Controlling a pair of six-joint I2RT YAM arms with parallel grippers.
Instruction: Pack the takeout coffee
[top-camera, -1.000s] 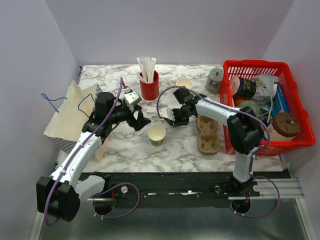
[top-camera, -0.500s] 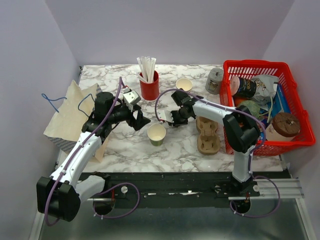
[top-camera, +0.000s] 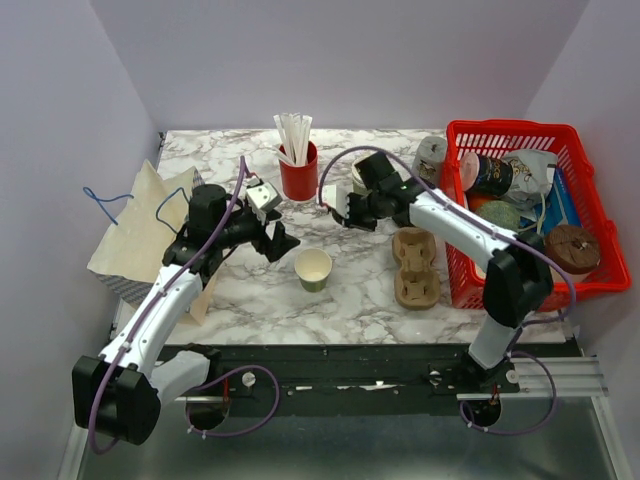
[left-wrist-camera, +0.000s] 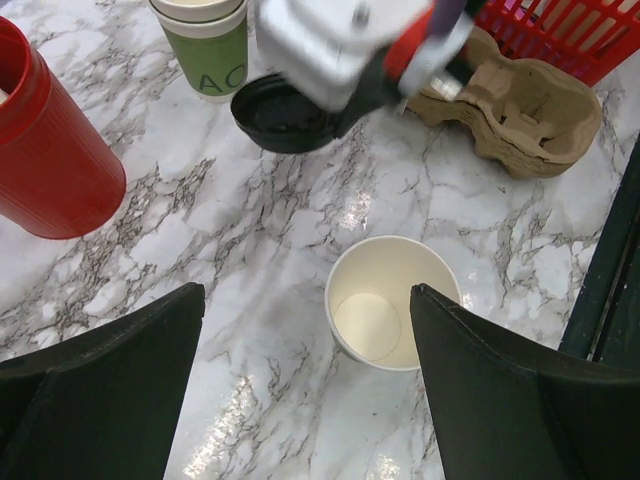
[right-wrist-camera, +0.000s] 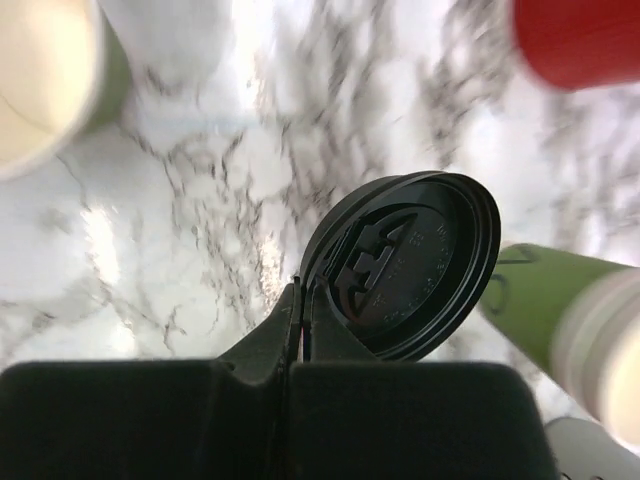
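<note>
The right gripper (right-wrist-camera: 300, 296) pinches the round black lid (right-wrist-camera: 400, 265) by its rim, near the red cup (top-camera: 298, 178). The cream, green-banded paper cup (left-wrist-camera: 390, 300) stands upright. The left gripper (left-wrist-camera: 305, 300) is spread wide.

The paper cup (top-camera: 313, 268) stands on the surface (top-camera: 350, 300), with the cup tray (top-camera: 415, 268) to its right and the basket (top-camera: 500, 127) farther right. Behind it is the lid (right-wrist-camera: 400, 265) (pinched in the fingers of the right gripper (right-wrist-camera: 302, 300)), right of the straw cup (top-camera: 298, 178).

A: Light?
B: Bright, even, from above; soft shadows, white glare on the marble worktop (left-wrist-camera: 350, 210).
A: Sharpness?
B: Right wrist view blurs toward its edges: red cup (right-wrist-camera: 580, 40) smeared, only the black lid (right-wrist-camera: 400, 265) crisp.
</note>
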